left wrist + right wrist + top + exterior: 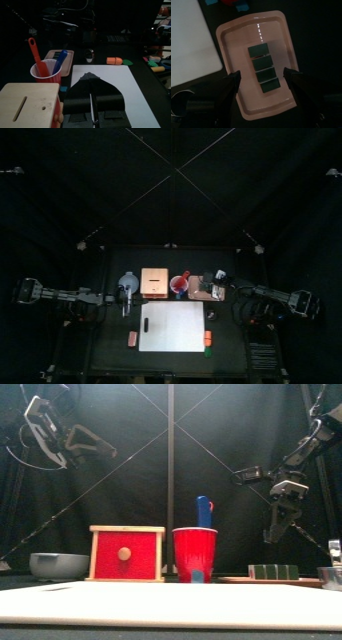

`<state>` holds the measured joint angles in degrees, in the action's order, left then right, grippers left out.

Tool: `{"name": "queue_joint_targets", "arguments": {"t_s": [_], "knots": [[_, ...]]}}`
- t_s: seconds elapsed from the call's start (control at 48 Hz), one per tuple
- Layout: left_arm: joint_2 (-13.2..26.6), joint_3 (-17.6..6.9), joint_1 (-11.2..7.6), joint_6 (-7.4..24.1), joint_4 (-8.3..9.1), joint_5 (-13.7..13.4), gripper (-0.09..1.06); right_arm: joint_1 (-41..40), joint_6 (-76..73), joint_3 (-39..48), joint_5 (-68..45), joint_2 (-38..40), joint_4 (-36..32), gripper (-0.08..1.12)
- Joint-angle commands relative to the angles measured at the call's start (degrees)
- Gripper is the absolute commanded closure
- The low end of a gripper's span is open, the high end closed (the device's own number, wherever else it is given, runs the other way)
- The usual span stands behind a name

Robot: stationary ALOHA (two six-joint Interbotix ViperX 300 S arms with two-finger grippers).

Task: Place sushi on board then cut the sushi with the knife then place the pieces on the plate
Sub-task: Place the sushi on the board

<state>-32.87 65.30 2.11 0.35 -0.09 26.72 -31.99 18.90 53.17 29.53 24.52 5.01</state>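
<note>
Right wrist view, blocky sushi roll (264,68), glossy rounded pink tray (243,34)

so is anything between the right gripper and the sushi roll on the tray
Nothing visible. The right gripper hangs open above the sushi roll, which lies alone on the pink tray; only open air lies between them.

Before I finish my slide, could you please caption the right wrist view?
Right gripper hovers open above the sushi roll lying on the pink tray.
</note>
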Motion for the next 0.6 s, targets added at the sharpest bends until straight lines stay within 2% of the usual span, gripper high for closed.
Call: {"name": "queue_joint_targets", "arguments": {"t_s": [0.021, 0.229, 0.375, 0.604], "knots": [[0.00, -1.41, 0.26, 0.09, 0.00, 0.53, 0.99, -2.64, 5.71, -1.76, -0.18, -1.32, 5.36, 0.06], [0.00, -1.23, 0.26, 0.00, -0.09, 0.62, 0.99, -8.44, 17.05, -1.76, -0.44, -3.96, 13.10, 0.06], [0.00, -1.14, 0.26, 0.00, -0.09, 0.53, 0.99, -9.58, 22.50, -2.02, -0.26, -6.86, 18.02, 0.06], [0.00, -1.05, 0.44, 0.00, -0.18, 0.62, 0.99, -9.49, 24.87, -2.20, -1.49, -11.43, 19.42, 0.06]]}}
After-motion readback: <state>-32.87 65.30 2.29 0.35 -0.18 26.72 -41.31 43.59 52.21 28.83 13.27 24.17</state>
